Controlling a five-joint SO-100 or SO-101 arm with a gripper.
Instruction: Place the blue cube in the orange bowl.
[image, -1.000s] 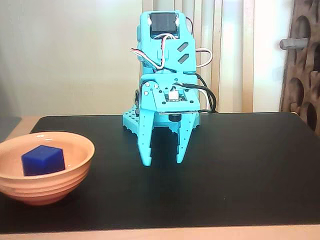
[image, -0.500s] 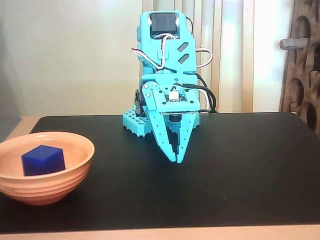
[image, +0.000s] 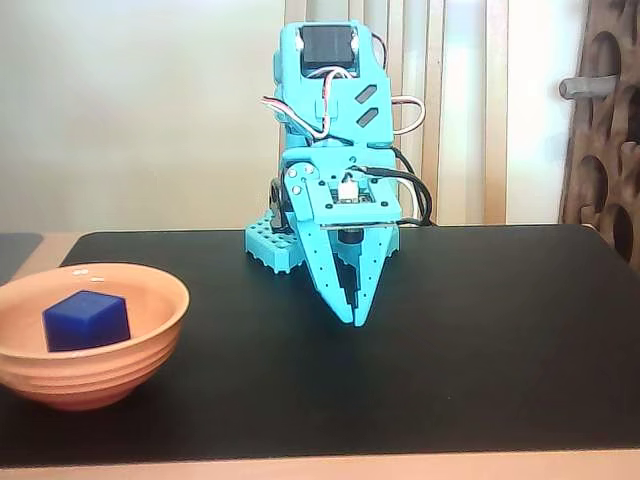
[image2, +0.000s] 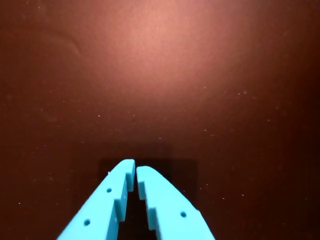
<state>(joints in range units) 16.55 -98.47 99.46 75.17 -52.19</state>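
inside the orange bowl (image: 95, 345), blue cube (image: 86, 320) partly rim-hidden; gripper (image: 352, 318) pressed together, empty.

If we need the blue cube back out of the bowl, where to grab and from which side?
Come from above: the orange bowl walls block side access. The blue cube sits tilted, a corner edge facing the fixed view, so rotate the hand to close on two opposite vertical faces, probably near the upper half. The hand is shut now; open first.

text: none I can read | labels: none | brands: none | numbers: none | signs: none | both my views checked, fixed and wrist
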